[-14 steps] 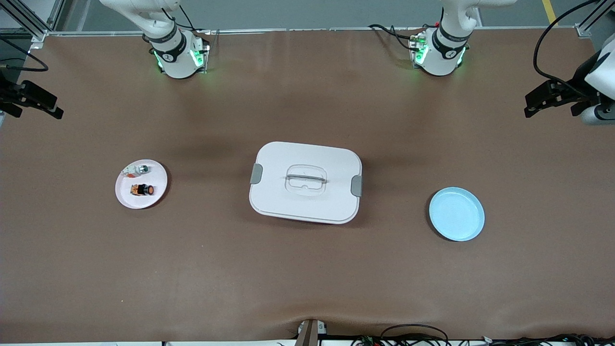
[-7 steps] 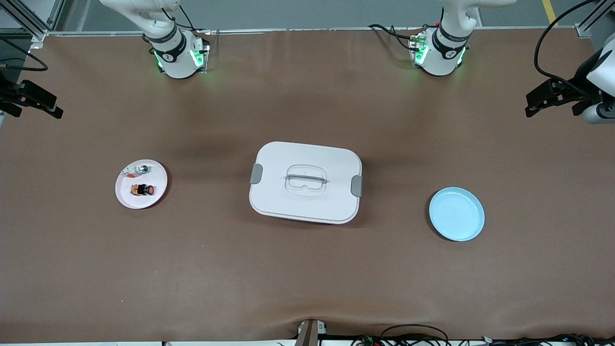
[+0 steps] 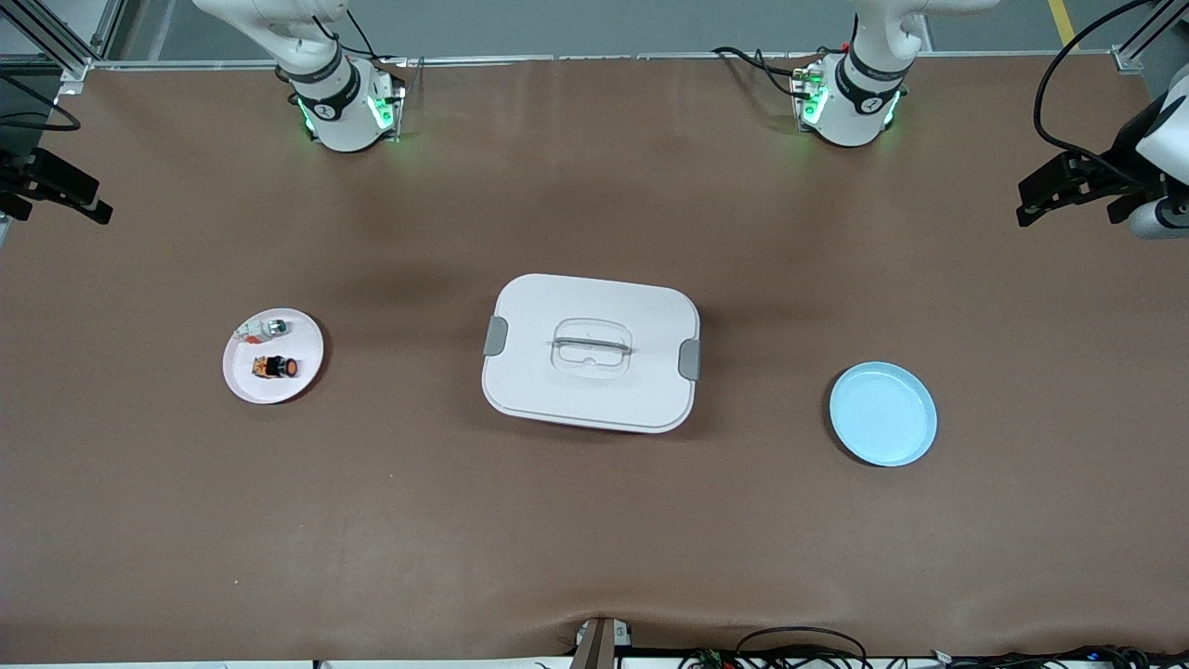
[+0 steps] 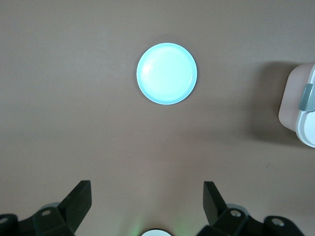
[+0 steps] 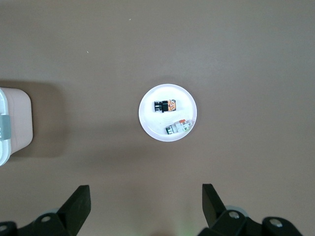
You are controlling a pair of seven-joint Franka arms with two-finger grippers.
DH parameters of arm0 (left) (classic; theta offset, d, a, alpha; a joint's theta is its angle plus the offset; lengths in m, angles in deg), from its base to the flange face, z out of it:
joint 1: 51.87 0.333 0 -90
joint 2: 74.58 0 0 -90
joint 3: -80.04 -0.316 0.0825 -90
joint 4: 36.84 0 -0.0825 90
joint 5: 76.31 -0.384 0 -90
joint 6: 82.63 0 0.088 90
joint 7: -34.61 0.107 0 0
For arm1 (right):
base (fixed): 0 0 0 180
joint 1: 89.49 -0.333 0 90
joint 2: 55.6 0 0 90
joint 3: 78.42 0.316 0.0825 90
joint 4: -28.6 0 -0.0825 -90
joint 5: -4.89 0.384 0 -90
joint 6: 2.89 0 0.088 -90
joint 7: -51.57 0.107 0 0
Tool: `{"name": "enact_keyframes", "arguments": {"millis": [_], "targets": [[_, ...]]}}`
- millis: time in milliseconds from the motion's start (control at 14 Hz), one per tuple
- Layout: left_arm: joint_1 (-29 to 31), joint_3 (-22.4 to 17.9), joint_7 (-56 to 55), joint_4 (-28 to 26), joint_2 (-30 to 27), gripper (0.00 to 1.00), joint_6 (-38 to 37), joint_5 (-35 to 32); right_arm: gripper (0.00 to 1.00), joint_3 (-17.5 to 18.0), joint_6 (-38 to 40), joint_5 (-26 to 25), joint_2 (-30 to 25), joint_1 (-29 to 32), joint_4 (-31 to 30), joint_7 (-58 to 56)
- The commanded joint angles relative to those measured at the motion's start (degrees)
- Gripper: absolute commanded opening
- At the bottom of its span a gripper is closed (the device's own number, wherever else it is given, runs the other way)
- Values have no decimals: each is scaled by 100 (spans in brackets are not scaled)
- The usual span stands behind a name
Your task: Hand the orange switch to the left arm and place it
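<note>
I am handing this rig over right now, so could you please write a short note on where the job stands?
Left gripper: fingers open, empty, high over the table at the left arm's end, waiting.
Right gripper: fingers open, empty, high over the table at the right arm's end.
Tiny black orange-capped switch: lies on the small round pink plate, beside a small silver-and-white part.
Large white lidded plastic box: mid-table, between the pink plate and the round light blue plate.
Done: nothing.
Left: pick the switch, pass it arm to arm, avoiding the box.
</note>
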Motion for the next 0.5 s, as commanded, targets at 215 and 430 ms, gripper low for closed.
{"name": "enact_keyframes", "arguments": {"millis": [215,430], "targets": [[12,1,115,66,-23,100,-33,77,100,43,95,-40,775,73,273,14],[3,1,97,65,-23,100,-33,68,100,43,103,-49,1098,73,300,66]]}}
